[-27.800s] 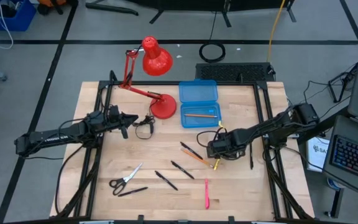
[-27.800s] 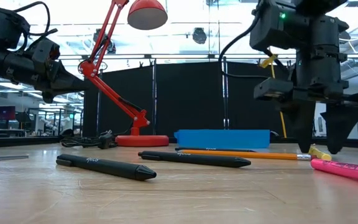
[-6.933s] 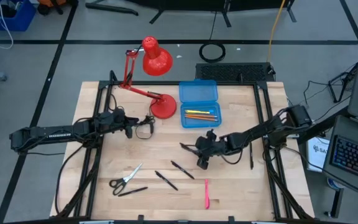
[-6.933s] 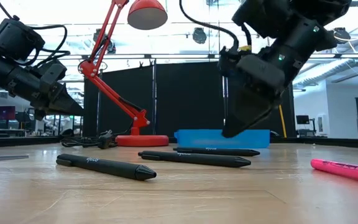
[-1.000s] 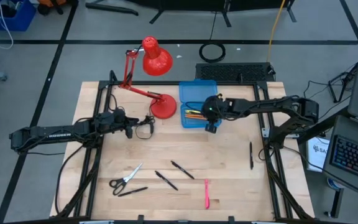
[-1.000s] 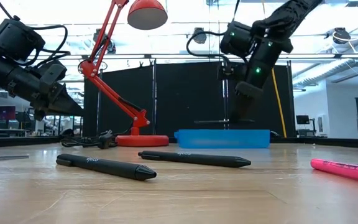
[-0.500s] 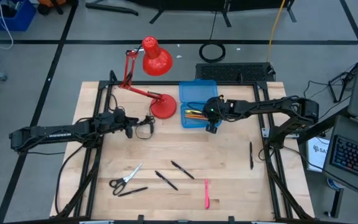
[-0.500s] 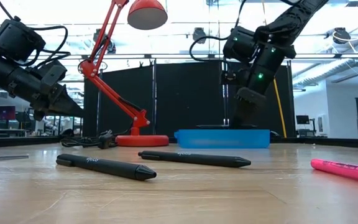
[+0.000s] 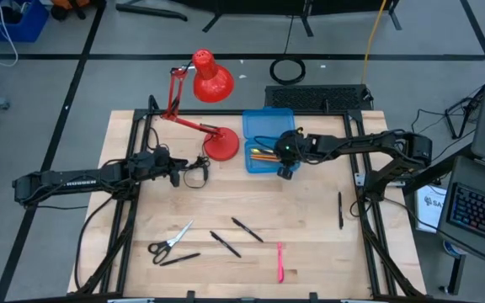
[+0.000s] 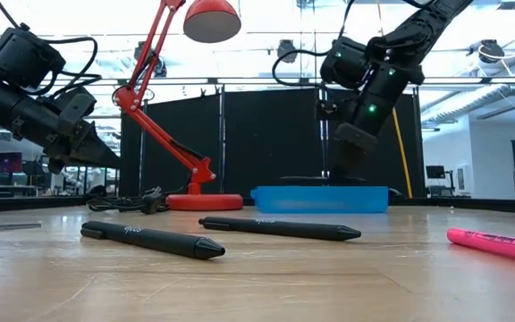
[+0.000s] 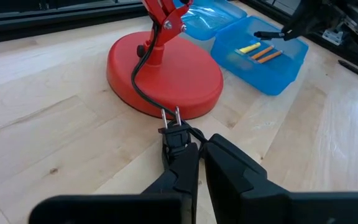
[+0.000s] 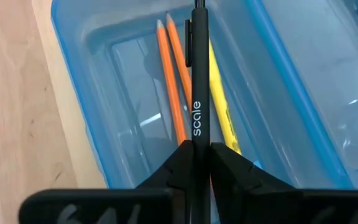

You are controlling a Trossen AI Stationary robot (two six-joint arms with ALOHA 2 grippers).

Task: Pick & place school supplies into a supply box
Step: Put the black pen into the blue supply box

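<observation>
Over the open supply box (image 12: 79, 74), the right pincer (image 12: 196, 163) is clamped narrowly on a black pen (image 12: 197, 74), held near its middle so its length runs along the tray. Light, stiff and smooth, the pen could probably slip or swivel in a loose hold. Two orange pencils (image 12: 171, 93) and a yellow marker (image 12: 219, 93) lie beneath. The left pincer (image 11: 191, 171) waits, nearly closed, beside the lamp base (image 11: 166, 74) on the desk (image 11: 42, 143).

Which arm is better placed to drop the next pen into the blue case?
The right: its end effector holds a black pen over the open blue pencil case. The left end effector sits near the red lamp.
</observation>
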